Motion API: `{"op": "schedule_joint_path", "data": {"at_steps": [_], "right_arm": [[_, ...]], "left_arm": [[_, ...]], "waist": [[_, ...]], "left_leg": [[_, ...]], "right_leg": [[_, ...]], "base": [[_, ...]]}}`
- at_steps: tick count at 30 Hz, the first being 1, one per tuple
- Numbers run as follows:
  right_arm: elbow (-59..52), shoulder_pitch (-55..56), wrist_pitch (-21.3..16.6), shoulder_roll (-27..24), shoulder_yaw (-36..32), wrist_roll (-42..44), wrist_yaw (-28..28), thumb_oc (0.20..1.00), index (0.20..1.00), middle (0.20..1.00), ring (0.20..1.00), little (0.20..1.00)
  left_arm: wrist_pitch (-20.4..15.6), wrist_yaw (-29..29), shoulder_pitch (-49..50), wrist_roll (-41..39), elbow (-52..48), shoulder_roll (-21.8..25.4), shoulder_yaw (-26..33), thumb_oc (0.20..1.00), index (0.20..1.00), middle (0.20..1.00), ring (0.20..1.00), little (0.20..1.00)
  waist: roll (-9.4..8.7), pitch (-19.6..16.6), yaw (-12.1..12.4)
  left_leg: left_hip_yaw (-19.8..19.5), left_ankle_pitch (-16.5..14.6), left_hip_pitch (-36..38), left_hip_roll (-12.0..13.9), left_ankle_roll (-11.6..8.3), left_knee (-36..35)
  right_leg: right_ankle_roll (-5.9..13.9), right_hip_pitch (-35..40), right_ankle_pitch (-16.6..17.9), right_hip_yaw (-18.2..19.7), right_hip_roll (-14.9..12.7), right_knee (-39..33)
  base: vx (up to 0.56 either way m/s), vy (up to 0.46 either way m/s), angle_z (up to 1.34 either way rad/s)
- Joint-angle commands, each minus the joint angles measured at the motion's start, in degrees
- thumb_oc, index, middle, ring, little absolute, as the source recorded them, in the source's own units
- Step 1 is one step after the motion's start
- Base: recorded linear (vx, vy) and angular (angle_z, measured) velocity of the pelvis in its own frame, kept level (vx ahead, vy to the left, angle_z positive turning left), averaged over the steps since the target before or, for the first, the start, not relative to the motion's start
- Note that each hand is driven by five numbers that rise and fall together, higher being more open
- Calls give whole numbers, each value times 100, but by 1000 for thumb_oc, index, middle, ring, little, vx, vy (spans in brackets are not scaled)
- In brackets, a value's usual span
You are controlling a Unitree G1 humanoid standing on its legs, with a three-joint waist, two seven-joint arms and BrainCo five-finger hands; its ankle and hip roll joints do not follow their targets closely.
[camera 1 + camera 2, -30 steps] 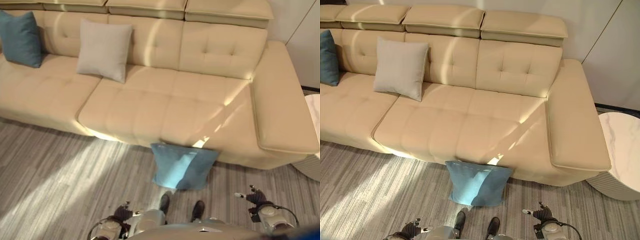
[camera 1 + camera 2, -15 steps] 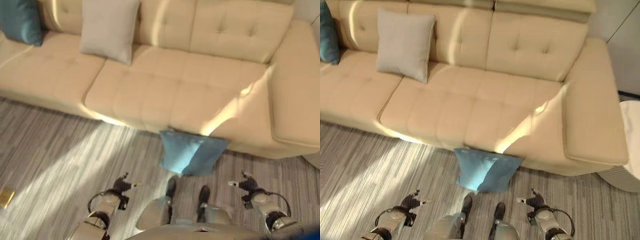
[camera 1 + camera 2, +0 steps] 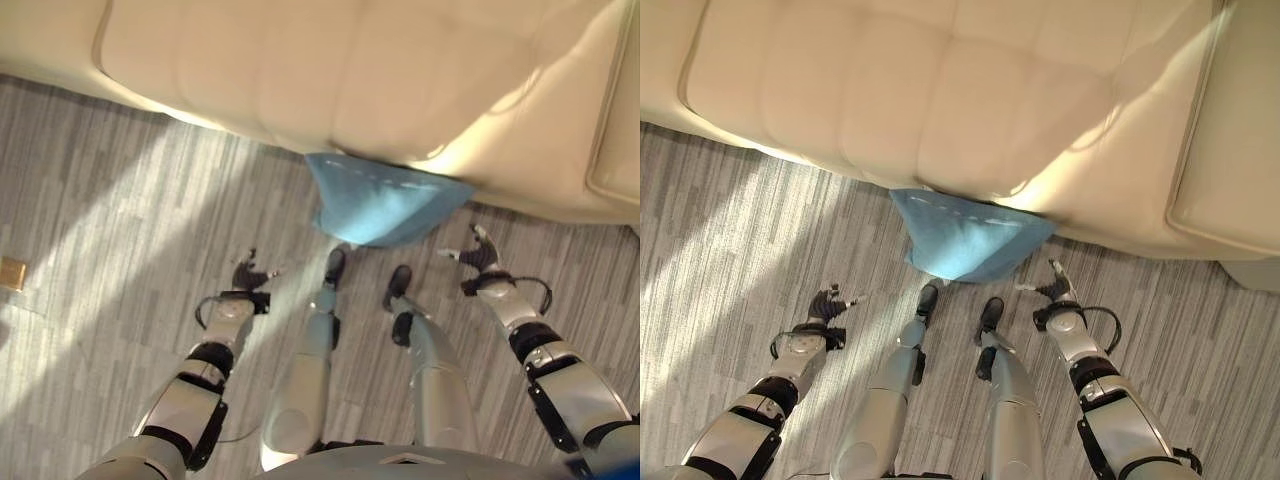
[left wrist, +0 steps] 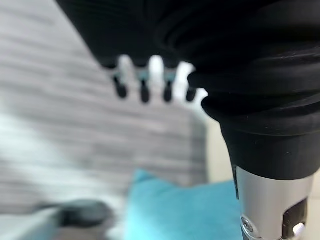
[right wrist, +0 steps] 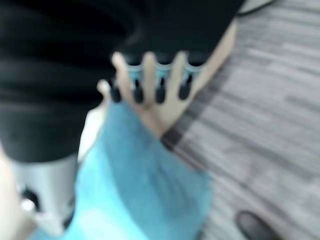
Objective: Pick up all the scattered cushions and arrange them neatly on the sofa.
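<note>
bright sunlight streaking floor [image 3: 120, 200] and sofa [image 3: 940, 90], wrist views blurred, soft shadows

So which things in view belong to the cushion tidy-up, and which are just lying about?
Part of the job:
blue cushion, on the floor against the sofa front
sofa
left hand, open, empty
right hand, open, empty

Just lying about:
small tan object on the floor

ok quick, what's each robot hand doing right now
Left robot hand: open, holding nothing, over the floor.
Right robot hand: open, holding nothing, beside the blue cushion on the floor.
</note>
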Motion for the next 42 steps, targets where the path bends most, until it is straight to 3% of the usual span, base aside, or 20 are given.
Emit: {"op": "schedule_joint_path", "data": {"at_steps": [1,7,9,15,23,32,38,42], "right_arm": [[-152,307,-142,-174,99,111,-502,1000,1000,1000,1000,1000],[-370,-83,-152,-247,-28,9,-1072,1000,1000,1000,1000,1000],[-479,-204,-191,-297,-194,42,-1396,1000,1000,1000,1000,1000],[-408,-411,-228,-407,-275,199,-1551,1000,1000,1000,1000,1000],[-365,-1227,-318,-782,47,556,-1370,1000,1000,1000,1000,1000],[-495,-2365,-386,-1144,724,837,-1081,1000,1000,1000,1000,1000],[-466,-3067,-422,-1058,1206,933,-884,1000,1000,1000,1000,1000],[-278,-3758,-523,-493,1636,1330,-628,1000,1000,1000,1000,1000]], "left_arm": [[-242,344,205,-249,84,37,135,1000,1000,1000,1000,1000],[-355,751,-151,-374,-194,24,122,1000,1000,1000,1000,1000],[-384,943,-354,-430,-260,-39,67,1000,1000,1000,1000,1000],[-382,1015,-626,-496,-307,47,-17,1000,1000,1000,1000,1000],[-405,1117,-1160,-672,-620,384,-41,1000,1000,1000,1000,1000],[-460,1047,-1780,-998,-802,551,-198,1000,1000,1000,1000,1000],[-457,954,-2561,-1013,-780,692,-562,1000,1000,1000,1000,1000],[-513,837,-3648,-1282,-649,633,-1007,1000,1000,1000,1000,1000]], "waist": [[-43,-426,-115],[-94,-308,-264],[-142,-290,-413],[-141,-348,-556],[-174,-295,-595],[-224,-223,-570],[-234,-288,-558],[-223,-327,-541]], "left_leg": [[3,-497,-437,-36,-281,574],[41,-644,-1333,-46,-196,1047],[1,-674,-1844,-75,-165,1192],[8,-701,-2408,-106,-147,1329],[36,-654,-3325,-75,-98,1465],[-7,-497,-3823,-65,-143,1312],[-28,-417,-3953,-86,-152,1187],[-27,-327,-4036,-72,-164,1058]], "right_leg": [[884,-31,361,300,-389,-728],[879,-915,359,533,-416,-388],[878,-1438,380,627,-445,-271],[868,-2012,400,743,-457,-148],[957,-3015,476,896,-401,-23],[1008,-3638,473,919,-387,0],[1038,-3799,496,928,-344,-55],[1073,-3924,532,924,-300,-105]], "base": [[-69,77,2],[-36,62,-6],[3,74,-7],[6,47,-4],[14,28,-5],[16,0,0],[0,0,0],[7,6,-4]]}}
